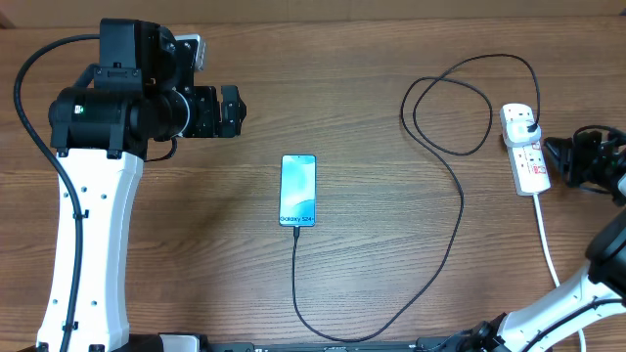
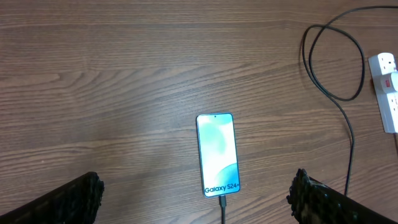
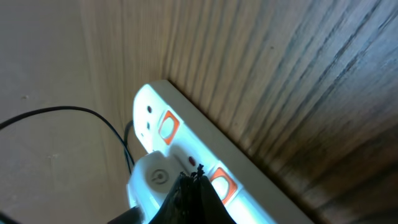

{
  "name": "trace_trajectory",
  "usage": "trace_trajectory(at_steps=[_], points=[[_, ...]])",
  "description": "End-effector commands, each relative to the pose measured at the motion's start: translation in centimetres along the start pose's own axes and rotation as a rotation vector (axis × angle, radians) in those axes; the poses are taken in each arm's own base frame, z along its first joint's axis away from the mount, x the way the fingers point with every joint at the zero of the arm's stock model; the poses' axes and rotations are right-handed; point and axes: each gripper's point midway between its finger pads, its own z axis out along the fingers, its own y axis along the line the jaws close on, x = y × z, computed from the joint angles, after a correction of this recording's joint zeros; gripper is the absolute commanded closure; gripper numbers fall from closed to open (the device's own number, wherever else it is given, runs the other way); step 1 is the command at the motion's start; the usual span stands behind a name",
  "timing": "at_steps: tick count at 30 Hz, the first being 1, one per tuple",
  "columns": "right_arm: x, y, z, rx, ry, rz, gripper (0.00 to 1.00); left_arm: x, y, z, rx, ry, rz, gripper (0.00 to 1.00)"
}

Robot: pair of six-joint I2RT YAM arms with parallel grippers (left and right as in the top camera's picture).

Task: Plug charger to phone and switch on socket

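Wooden table (image 1: 372, 108) is carrying the phone (image 1: 298, 190) at its middle, with the charger (image 1: 460, 225) plugged into its near end and running to the socket (image 1: 526, 149) by the right edge. Left gripper (image 1: 235, 110) is hovering wide open; right gripper (image 3: 196, 186) is clenched, tips at the socket's red switch

Lit phone (image 1: 298, 191), charger (image 1: 294, 269) attached, white socket (image 1: 531, 161) far right

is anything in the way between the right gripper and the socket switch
Nothing visible. The shut right gripper sits right at the socket, its tip beside a red switch; the charger plug is further along the strip.
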Motion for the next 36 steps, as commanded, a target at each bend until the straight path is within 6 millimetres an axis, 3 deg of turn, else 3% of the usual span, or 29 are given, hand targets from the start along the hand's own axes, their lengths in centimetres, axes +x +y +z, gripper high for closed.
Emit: trace_trajectory(at_steps=[1, 20, 36], points=[[0.0, -0.3, 0.7, -0.021, 0.025, 0.010, 0.96, -0.2, -0.3, -0.1, 0.002, -0.007, 0.012, 0.00], [1.5, 0.0, 1.8, -0.010, 0.065, 0.001, 0.96, -0.2, -0.3, -0.1, 0.002, -0.007, 0.012, 0.00], [2.8, -1.3, 2.2, 0.054, 0.089, 0.029, 0.96, -0.2, -0.3, -0.1, 0.002, -0.007, 0.012, 0.00]])
